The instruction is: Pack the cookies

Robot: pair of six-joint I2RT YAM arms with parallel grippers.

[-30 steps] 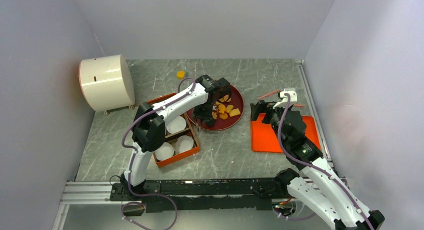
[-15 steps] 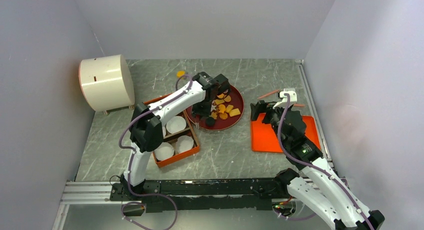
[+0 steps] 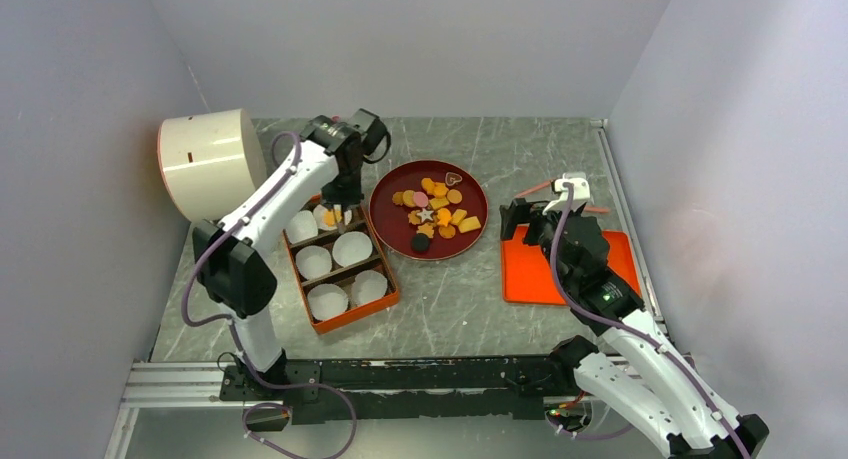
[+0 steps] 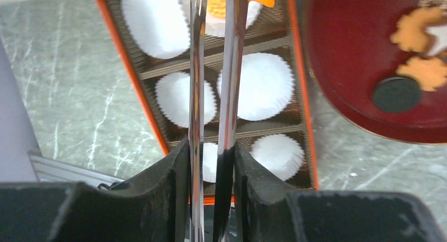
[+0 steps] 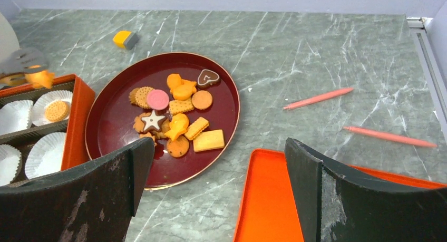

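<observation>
The left end effector [image 4: 212, 160] is squeezed tight on a pair of long shiny metal tongs [image 4: 232, 68]. The tongs point straight away from it. Their tips pinch one small orange cookie [image 5: 40, 78].

That cookie hangs over the far end of the long orange box [image 3: 355, 317], right above a white paper cup [image 5: 41, 101]. The cup already has a round yellow cookie [image 5: 55, 110] in it. So the spot for the cookie is the empty cup just to the left. I think the next job is just to move left over that cup, go down a little and let it go. The tall sides of the box and the frilly cup edges are close by, so the tips could bump them.

The other cookies [image 5: 179, 113] sit in a pile on the dark red round plate [image 5: 113, 139], just beside the box.

The right end effector [image 5: 216, 168] is wide open and holds nothing. It hangs over a flat orange lid [image 5: 269, 200], well apart from the box, so the left arm is nearer.

Two pink sticks [image 5: 319, 98] and a small yellow block [image 5: 125, 39] lie on the grey worktop [image 5: 295, 47]. They are out of the way.
</observation>
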